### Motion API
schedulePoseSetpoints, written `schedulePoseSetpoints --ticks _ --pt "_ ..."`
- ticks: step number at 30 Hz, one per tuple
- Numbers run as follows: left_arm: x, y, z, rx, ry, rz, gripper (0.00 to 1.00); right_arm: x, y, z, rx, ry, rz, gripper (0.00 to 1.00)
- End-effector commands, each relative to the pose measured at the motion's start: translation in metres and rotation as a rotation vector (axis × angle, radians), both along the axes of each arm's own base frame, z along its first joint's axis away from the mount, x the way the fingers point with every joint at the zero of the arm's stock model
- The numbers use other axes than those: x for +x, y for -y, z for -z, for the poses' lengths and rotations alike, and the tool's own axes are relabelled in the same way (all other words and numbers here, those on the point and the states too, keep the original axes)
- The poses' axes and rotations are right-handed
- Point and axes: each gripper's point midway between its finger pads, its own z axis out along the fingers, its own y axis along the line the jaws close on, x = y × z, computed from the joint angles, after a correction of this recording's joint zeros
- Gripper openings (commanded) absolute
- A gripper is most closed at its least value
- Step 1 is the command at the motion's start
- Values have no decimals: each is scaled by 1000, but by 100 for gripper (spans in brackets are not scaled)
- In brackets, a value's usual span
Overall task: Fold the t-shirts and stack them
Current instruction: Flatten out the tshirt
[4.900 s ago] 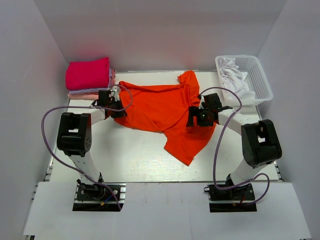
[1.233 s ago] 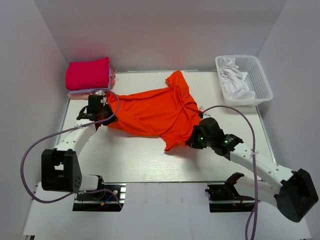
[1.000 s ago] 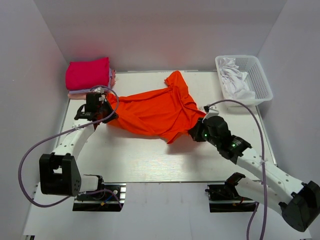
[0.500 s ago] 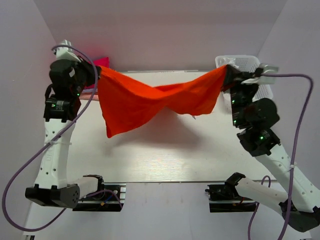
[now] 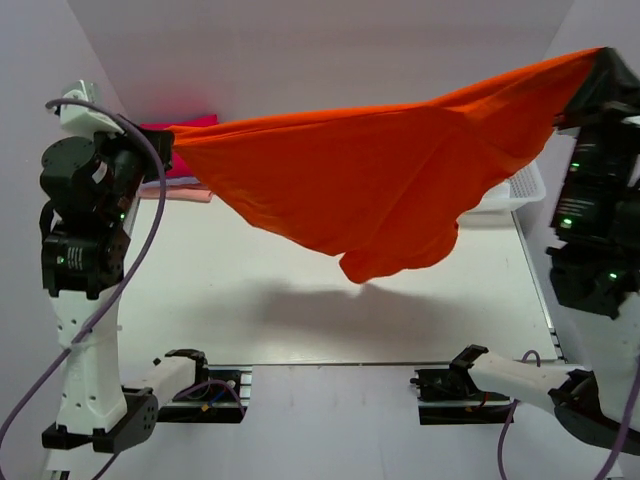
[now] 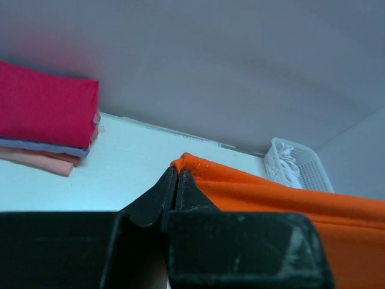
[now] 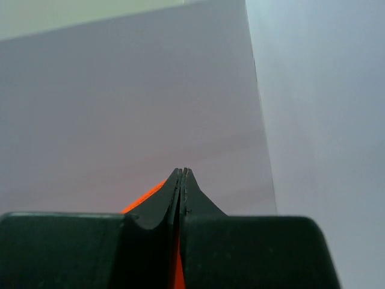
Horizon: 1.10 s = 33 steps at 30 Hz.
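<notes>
Orange shirt [image 5: 370,190] is hanging spread above the desk middle, looking clear of the surface. Left gripper [image 6: 177,171] is pinching one end over the left edge, and right gripper [image 7: 182,171] is clamping the other end high over the right edge. Spreading step underway, I'd say. Next is probably lowering it flat for folding. Folded stack [image 6: 45,117] is sitting at the far left corner.

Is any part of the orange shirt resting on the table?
No, the shirt hangs in the air between the left gripper and the right gripper, its shadow cast on the table below.

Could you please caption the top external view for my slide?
Left gripper and right gripper stretch the orange-red t-shirt above the table.
</notes>
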Motion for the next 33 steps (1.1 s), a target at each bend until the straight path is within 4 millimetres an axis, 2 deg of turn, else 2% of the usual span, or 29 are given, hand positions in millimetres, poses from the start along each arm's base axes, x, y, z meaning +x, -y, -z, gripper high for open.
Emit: schedulePoseSetpoints --ticks 1,2,3,4,5,6,7,9,10,11,13,14,16,17,21,24,28,29,31,32,33 --pt "-34 -6 -24 17 75 -10 0 -40 28 -30 15 71 -11 0" --pt "-48 -2 -31 16 101 18 0 -48 27 -37 -14 90 -50 0" --pt "-55 2 -34 15 116 38 0 -49 23 -35 -45 77 -71 0" --pt "-61 4 -40 5 138 51 0 -59 26 -38 -17 101 -109 0" --pt "-70 8 -45 6 160 78 0 -64 21 -40 -50 113 -146 0" --pt "-80 9 -56 5 193 87 0 -75 25 -43 -39 136 -175 0" --pt "-91 10 -65 5 226 96 0 -77 17 -42 -77 137 -213 0" --pt "-109 15 -78 8 267 132 0 -98 16 -45 -88 184 -297 0" --pt "-113 15 -82 10 281 132 0 -103 14 -44 -102 186 -320 0" --pt "-122 18 -86 13 295 155 0 -113 16 -41 -115 195 -347 0" --pt "-140 24 -100 20 342 197 0 -126 5 -41 -145 223 -433 0" --pt "-154 30 -108 27 369 237 0 -137 9 -40 -142 241 -458 0" --pt "-166 34 -115 44 396 269 0 -149 7 -39 -165 266 -496 0" --pt "-180 37 -120 49 420 288 0 -156 8 -39 -174 278 -506 0" --pt "-209 35 -128 54 477 286 0 -181 15 -39 -170 321 -552 0" --pt "-216 34 -127 54 484 286 0 -194 19 -35 -174 336 -567 0" --pt "-215 39 -122 59 465 317 0 -186 21 -30 -159 311 -531 0" --pt "-202 42 -111 57 423 329 0 -177 17 -24 -161 292 -527 0" --pt "-198 43 -103 46 412 331 0 -160 11 -14 -153 263 -508 0" --pt "-177 44 -90 33 368 334 0 -159 15 -9 -138 258 -488 0" --pt "-173 45 -84 32 358 334 0 -135 3 9 -141 204 -477 0"
